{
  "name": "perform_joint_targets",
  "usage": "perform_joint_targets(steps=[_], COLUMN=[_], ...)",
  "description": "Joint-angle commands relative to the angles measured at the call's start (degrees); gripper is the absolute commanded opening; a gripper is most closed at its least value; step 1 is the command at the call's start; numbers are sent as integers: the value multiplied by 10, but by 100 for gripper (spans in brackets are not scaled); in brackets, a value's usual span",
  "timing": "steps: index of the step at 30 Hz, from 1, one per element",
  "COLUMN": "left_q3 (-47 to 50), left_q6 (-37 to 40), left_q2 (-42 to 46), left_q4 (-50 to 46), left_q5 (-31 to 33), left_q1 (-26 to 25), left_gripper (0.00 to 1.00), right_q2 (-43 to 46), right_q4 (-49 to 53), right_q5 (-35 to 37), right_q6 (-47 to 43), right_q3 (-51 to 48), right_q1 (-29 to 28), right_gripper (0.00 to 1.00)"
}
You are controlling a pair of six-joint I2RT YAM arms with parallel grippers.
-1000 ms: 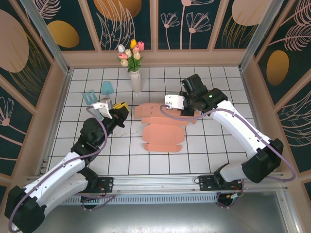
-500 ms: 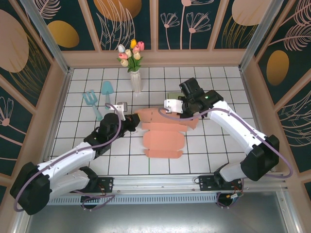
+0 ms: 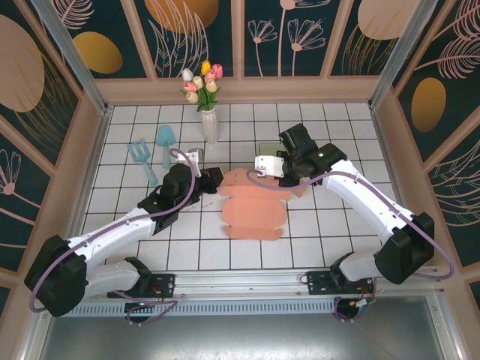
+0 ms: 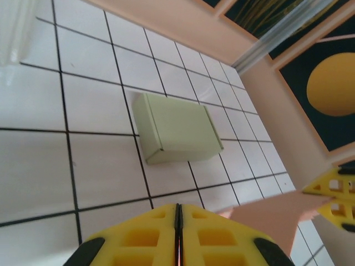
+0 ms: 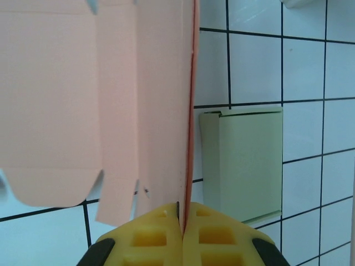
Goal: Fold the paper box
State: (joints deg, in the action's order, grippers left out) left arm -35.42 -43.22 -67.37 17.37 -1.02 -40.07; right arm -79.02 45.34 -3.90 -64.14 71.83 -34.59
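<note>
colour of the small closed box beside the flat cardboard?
Pale green; the box shows best in the right wrist view.

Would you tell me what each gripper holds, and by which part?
The right gripper pinches the salmon-pink flat paper box blank by an upturned edge flap. The left gripper is shut at the blank's left edge; whether it grips cannot be told.

Unfolded pink paper box (image 3: 253, 214), mid-table

Overhead camera looks down on the table (image 3: 315, 240); close wrist cameras share the green box (image 4: 177, 133).
</note>
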Motion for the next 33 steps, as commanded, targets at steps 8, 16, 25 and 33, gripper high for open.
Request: perform_joint_targets(steps=[8,16,25,33], left_q3=[-45,-62,-19,45], left_q6=[-18,-16,-1,0], left_q2=[-31,-69,80,112], left_q4=[40,38,-105,-124], left_q5=[-33,-16,137,150], left_q1=[-46,-55,-57,-110], left_gripper=[11,11,11,15], right_q2=[-24,-33,-24,-53], right_q4=[-31,-28,-62,-62], right_q5=[-33,-36,26,11], right_q6=[51,62,64,94], right_q3=[23,30,-6,6], right_q1=[-11,-24,-9,10], right_gripper=[0,0,0,0])
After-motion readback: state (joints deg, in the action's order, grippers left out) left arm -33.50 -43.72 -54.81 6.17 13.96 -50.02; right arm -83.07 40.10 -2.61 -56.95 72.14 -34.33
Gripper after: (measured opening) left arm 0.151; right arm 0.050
